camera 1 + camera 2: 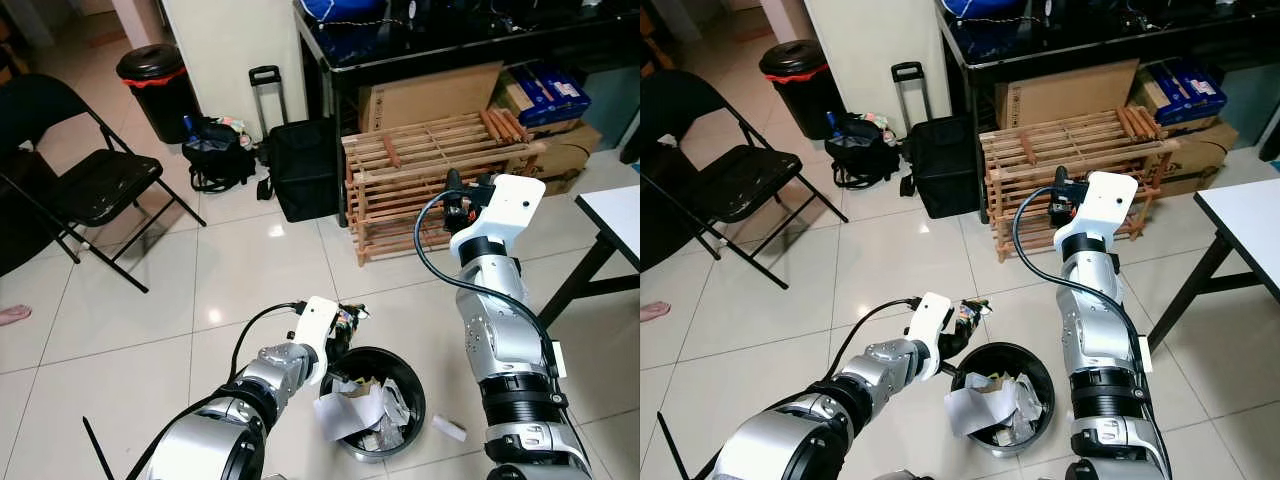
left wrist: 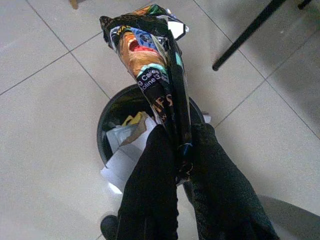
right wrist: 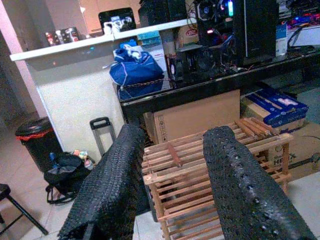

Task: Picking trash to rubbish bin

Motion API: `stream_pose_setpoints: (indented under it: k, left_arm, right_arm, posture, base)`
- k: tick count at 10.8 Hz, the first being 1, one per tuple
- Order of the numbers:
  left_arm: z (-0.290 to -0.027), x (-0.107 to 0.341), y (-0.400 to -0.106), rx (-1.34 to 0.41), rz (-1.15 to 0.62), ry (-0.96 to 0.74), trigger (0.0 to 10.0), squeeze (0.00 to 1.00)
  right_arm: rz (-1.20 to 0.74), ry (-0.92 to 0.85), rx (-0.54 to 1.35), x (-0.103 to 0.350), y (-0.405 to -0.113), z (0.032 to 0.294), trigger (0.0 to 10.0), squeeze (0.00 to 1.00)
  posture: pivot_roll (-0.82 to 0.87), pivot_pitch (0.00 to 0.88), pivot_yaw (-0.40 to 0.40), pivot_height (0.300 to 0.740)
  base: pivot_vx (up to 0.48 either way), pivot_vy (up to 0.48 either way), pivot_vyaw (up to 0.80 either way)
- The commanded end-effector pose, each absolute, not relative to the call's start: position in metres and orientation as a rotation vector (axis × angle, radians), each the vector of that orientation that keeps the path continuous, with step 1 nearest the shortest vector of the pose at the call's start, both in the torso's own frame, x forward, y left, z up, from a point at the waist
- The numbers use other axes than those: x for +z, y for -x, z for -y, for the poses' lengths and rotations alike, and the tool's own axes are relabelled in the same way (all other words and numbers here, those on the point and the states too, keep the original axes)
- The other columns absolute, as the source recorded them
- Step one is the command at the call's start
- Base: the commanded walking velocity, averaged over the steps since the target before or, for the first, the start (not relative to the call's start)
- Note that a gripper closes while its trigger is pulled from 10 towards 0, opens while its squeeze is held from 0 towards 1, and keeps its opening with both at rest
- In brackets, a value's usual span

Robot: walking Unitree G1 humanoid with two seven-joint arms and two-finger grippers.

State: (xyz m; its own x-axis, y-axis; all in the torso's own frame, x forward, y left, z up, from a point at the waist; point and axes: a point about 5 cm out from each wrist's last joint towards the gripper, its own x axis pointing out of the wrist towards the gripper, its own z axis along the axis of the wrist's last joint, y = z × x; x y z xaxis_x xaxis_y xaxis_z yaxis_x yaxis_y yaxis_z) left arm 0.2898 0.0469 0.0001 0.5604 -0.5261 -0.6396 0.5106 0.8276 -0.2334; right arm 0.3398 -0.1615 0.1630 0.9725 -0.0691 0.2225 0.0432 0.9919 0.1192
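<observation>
My left gripper (image 1: 345, 322) is shut on a crumpled colourful snack wrapper (image 2: 150, 65), holding it just above the far-left rim of a small black rubbish bin (image 1: 400, 368) on the tiled floor. In the left wrist view the two black fingers (image 2: 155, 190) pinch the wrapper's lower end with the bin (image 2: 107, 115) below it. The bin holds crumpled white paper (image 1: 350, 408) and other scraps. My right gripper (image 3: 172, 185) is raised at chest height, open and holding nothing, pointing toward a wooden rack (image 3: 200, 175).
A small white scrap (image 1: 448, 428) lies on the floor right of the bin. A wooden slatted rack (image 1: 430, 170), cardboard boxes, a black trolley bag (image 1: 300, 165), a folding chair (image 1: 95, 185), a tall black bin (image 1: 160, 90) and a table leg (image 1: 585, 275) stand around.
</observation>
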Motion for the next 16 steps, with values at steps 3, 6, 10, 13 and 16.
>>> stream_pose_setpoints:
  k: [3,6,10,13,16]
  left_arm:
    - [-0.016,-0.008,-0.268,-0.723,-0.804,0.054,10.0,0.0]
    - [-0.014,-0.009,-0.265,-0.738,-0.799,0.044,10.0,0.0]
    - [-0.021,-0.008,-0.271,-0.654,-0.777,0.06,10.0,0.0]
    - [-0.024,0.0,-0.282,-0.64,-0.741,0.043,10.0,0.0]
    - [-0.022,0.007,-0.288,-0.648,-0.717,0.035,10.0,0.38]
  right_arm:
    - [0.238,-0.112,-0.045,0.167,-0.337,0.156,10.0,0.0]
    - [0.231,-0.112,-0.048,0.164,-0.333,0.156,10.0,0.0]
    - [0.203,-0.113,-0.055,0.155,-0.322,0.156,10.0,0.0]
    - [0.193,-0.111,-0.061,0.154,-0.317,0.158,10.0,0.0]
    - [0.189,-0.108,-0.075,0.154,-0.313,0.161,10.0,0.0]
  posture:
    - [-0.15,0.045,0.15,0.74]
    - [-0.15,0.059,0.152,0.74]
    - [-0.15,0.097,0.144,0.74]
    - [-0.15,0.118,0.149,0.74]
    - [-0.16,0.132,0.157,0.74]
  base:
    - [0.0,0.0,0.0]
    - [0.0,0.0,0.0]
    - [0.0,0.0,0.0]
    - [0.0,0.0,0.0]
    - [0.0,0.0,0.0]
